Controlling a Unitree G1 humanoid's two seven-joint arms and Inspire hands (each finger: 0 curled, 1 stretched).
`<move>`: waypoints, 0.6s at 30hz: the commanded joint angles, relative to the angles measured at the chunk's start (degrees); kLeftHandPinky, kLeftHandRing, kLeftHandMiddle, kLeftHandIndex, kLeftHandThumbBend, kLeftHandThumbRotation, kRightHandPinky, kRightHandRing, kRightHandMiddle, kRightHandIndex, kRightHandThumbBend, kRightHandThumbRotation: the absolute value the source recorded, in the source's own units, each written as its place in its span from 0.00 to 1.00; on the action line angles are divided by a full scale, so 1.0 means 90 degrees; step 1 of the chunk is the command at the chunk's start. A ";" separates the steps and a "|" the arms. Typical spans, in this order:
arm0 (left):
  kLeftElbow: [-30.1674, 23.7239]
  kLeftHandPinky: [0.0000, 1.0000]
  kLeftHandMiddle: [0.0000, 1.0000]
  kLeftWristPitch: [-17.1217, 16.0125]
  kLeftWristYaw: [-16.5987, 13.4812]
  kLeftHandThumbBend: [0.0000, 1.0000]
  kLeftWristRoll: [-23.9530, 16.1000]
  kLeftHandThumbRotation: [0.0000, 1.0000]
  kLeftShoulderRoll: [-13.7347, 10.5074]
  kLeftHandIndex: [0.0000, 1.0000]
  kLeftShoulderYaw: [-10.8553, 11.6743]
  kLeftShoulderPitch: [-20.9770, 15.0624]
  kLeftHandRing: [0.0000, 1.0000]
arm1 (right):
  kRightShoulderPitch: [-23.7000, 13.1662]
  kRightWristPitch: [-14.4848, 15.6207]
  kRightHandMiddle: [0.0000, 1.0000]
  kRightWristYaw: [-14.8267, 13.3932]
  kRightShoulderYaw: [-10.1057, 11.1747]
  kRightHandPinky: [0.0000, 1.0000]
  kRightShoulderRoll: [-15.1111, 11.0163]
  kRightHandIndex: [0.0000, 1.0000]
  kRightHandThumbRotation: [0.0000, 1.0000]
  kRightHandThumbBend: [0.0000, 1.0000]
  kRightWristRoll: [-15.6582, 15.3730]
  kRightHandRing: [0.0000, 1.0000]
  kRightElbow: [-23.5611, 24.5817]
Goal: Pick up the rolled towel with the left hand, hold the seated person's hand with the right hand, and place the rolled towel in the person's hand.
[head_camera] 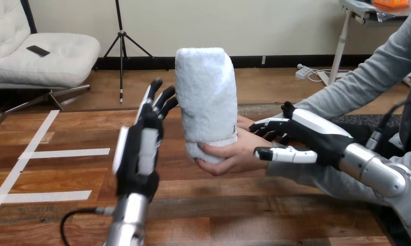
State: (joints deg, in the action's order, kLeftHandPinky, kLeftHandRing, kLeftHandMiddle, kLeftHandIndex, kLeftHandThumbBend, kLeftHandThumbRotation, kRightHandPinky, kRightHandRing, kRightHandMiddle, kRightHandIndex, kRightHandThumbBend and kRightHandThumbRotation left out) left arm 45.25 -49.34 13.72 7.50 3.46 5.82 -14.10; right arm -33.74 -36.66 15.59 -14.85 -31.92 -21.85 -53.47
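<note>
The rolled white towel [206,102] stands upright in the person's hand [234,156], whose fingers curl round its lower end. My left hand [142,148] is raised just left of the towel with its palm toward the towel and its fingers straight. Its fingertips [165,100] reach the towel's left side, and I cannot tell whether they touch it. My right hand [316,136] comes in from the right at the person's wrist. Its thumb [285,154] lies across the near side of the wrist, and its fingers [267,125] stretch over the far side.
The person's grey-sleeved arm [367,77] runs from the upper right down to the held hand. White tape strips [65,152] mark the wooden table [234,215] at the left. A dark mat [357,121] lies at the table's far right.
</note>
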 commanded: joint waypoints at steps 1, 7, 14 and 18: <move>-0.0722 0.93 0.88 -0.0070 0.0125 0.99 0.0108 1.00 0.0083 0.93 -0.0138 0.0249 0.88 | -0.0011 0.0015 0.84 -0.0134 0.0373 0.71 -0.0148 0.85 1.00 1.00 0.0302 0.81 0.0480; -0.1225 0.90 0.88 -0.0033 0.0161 0.95 0.0200 1.00 0.0029 0.91 -0.0218 0.0683 0.87 | 0.0254 0.0172 0.85 -0.0003 0.0552 0.73 -0.0196 0.87 1.00 1.00 0.0537 0.82 0.0890; -0.1803 0.90 0.89 0.0045 0.0338 0.92 0.0402 1.00 -0.0050 0.91 -0.0266 0.1202 0.88 | 0.0750 0.0289 0.86 0.0024 0.0901 0.73 -0.0141 0.88 1.00 1.00 0.1006 0.84 0.1573; -0.2139 0.89 0.89 0.0105 0.0358 0.91 0.0452 1.00 -0.0080 0.91 -0.0287 0.1497 0.87 | 0.1092 0.0257 0.87 -0.0008 0.1103 0.73 -0.0067 0.88 1.00 1.00 0.1297 0.84 0.2024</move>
State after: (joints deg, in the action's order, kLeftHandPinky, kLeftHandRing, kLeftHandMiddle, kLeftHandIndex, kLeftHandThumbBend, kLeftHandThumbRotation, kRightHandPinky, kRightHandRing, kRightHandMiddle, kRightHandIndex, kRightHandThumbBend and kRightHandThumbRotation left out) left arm 32.48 -48.85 16.19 10.88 2.93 4.49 -2.19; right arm -25.62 -33.98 16.15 -8.88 -32.05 -13.85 -42.65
